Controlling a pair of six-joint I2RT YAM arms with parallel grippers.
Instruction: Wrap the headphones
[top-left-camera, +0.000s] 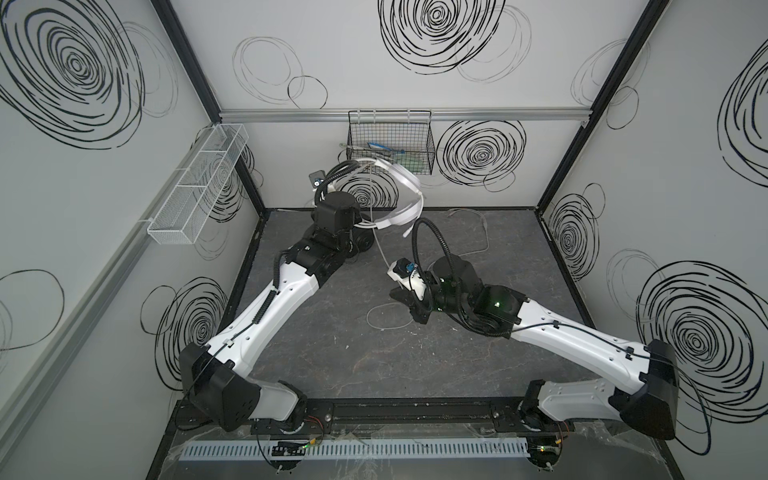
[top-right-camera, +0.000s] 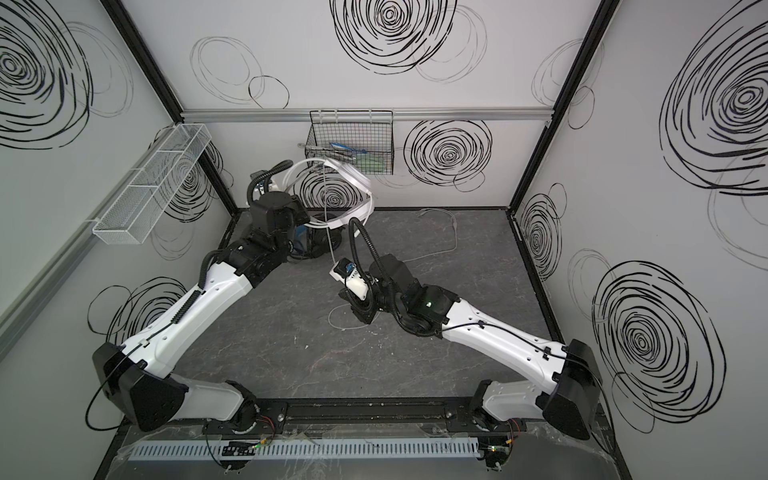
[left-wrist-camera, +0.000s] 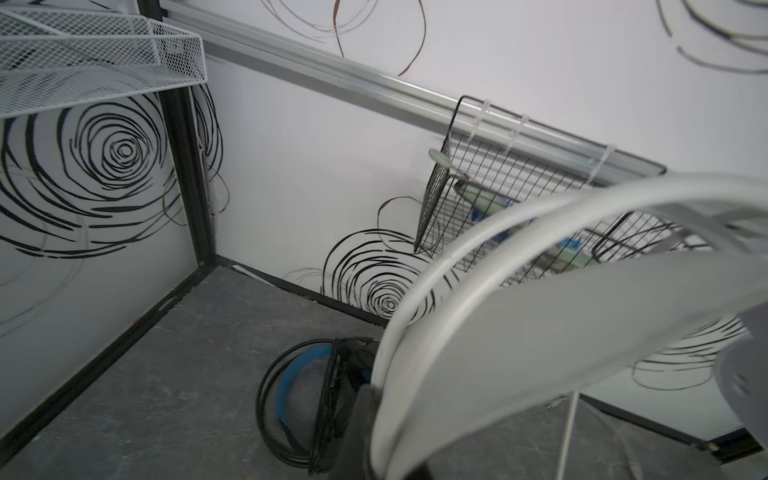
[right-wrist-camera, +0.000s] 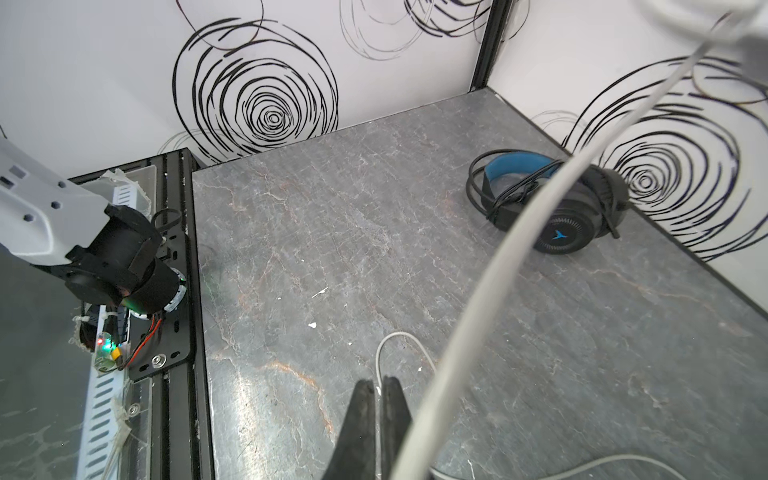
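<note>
Black headset (right-wrist-camera: 552, 208) wrapped, done. L hand (left-wrist-camera: 363, 432) grips white headset (top-left-camera: 409, 183) aloft; R hand (right-wrist-camera: 376, 399) pinches its cable (right-wrist-camera: 519, 232), mostly unwrapped.

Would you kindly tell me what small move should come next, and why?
Probably swing the right gripper, shut on the cable, around the white headset, held aloft by the left gripper: cable slack lies unwound on the table.

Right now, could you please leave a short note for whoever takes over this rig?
Left end effector: shut on the white headset, held up off the table.
Right end effector: shut on the white cable, well above the table.
Black headset: lying at the back, its cord wound around it; looks done.
To do: wind the white cable around the white headset.
</note>
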